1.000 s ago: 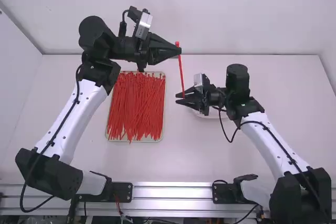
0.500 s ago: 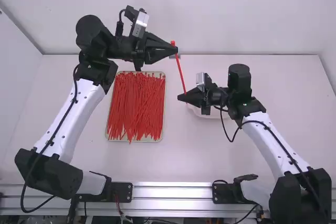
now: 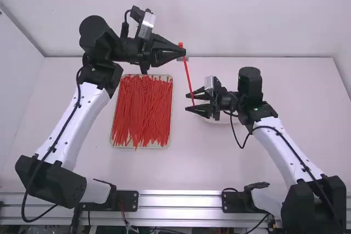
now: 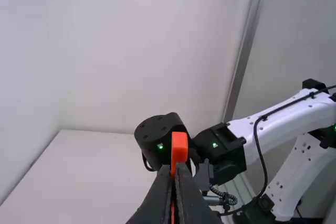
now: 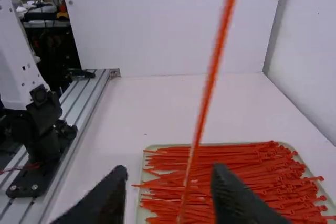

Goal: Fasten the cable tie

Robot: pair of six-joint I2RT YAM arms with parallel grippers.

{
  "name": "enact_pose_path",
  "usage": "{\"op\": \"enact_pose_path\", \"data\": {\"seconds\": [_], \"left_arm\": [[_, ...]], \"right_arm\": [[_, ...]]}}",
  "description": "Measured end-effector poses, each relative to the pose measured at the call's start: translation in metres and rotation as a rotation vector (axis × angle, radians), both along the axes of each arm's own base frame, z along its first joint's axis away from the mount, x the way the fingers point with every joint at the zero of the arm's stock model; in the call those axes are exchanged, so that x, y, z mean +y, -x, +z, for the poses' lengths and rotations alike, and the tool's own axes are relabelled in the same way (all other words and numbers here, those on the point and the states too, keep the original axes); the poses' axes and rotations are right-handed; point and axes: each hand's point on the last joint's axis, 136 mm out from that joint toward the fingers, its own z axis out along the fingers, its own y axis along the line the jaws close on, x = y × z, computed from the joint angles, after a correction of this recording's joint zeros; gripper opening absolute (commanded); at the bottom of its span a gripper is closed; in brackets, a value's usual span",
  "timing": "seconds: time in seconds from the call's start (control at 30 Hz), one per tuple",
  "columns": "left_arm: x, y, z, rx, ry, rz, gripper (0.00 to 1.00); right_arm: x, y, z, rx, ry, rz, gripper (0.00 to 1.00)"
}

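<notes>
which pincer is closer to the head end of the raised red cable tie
Left. The left pincer is shut on the cable tie just below its head. The right pincer is open around the tail end, lower down.

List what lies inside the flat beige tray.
A dense heap of loose red plastic cable ties fills the flat beige tray. Its floor beneath them is covered.

Single red cable tie, blurred and cut off at its upper end; its lower tip is lost against the full tray.
</notes>
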Motion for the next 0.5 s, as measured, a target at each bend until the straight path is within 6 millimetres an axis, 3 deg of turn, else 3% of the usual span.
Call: {"op": "enact_pose_path", "data": {"seconds": [0.37, 0.5], "left_arm": [[0.002, -0.0018, -0.0007, 0.006, -0.001, 0.006, 0.02], [0.0033, -0.0031, -0.0035, 0.016, -0.008, 0.008, 0.02]], "right_arm": [[-0.0009, -0.0045, -0.0058, 0.025, 0.023, -0.034, 0.45], [-0.0038, -0.007, -0.006, 0.027, 0.023, -0.046, 0.36]]}}
